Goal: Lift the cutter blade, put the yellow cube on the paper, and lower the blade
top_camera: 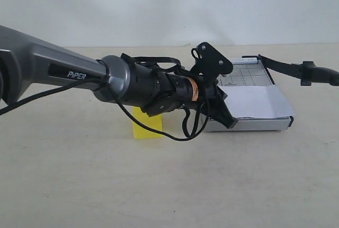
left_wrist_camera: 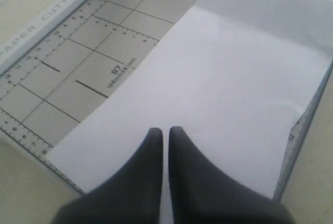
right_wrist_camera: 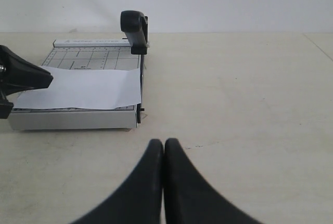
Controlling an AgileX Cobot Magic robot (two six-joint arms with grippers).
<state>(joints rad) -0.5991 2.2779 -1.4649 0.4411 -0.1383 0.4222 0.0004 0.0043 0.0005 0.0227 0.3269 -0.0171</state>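
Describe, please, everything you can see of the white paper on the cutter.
The paper is a plain white, thin rectangular sheet with no print. It lies flat on the grey cutter base, covering roughly half of it and leaving the ruled grid bare. One edge seems slightly curled. Nothing rests on it: the yellow cube stands apart on the table. The shut left gripper is over one edge of the sheet, and whether it touches is unclear.
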